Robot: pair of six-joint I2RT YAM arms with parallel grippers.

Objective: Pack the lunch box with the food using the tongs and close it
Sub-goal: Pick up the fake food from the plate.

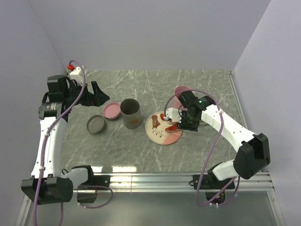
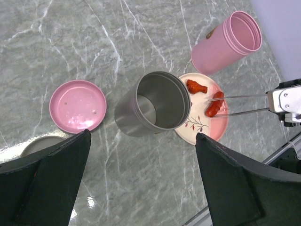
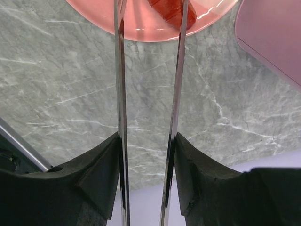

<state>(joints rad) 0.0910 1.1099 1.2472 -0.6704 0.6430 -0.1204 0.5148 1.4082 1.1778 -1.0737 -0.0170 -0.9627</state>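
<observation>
My right gripper (image 3: 146,136) is shut on the silver tongs (image 3: 120,94), pressing their two arms from outside. The tongs (image 2: 240,104) reach left over the cream-and-pink plate (image 1: 162,136). A red sausage piece (image 3: 171,12) lies on the plate between the tongs' tips. A second red piece (image 2: 196,86) and a brown piece (image 1: 155,121) also sit on the plate. The grey metal lunch box (image 2: 155,103) stands upright and open just left of the plate. Behind and left of it, my left gripper (image 2: 142,141) hangs wide open above the table, holding nothing.
A pink lid (image 2: 77,104) and a grey lid (image 1: 96,125) lie left of the lunch box. A pink cylinder (image 2: 228,41) stands upright behind the plate, close to my right arm. Walls enclose the table; a metal rail (image 1: 155,178) runs along its near edge.
</observation>
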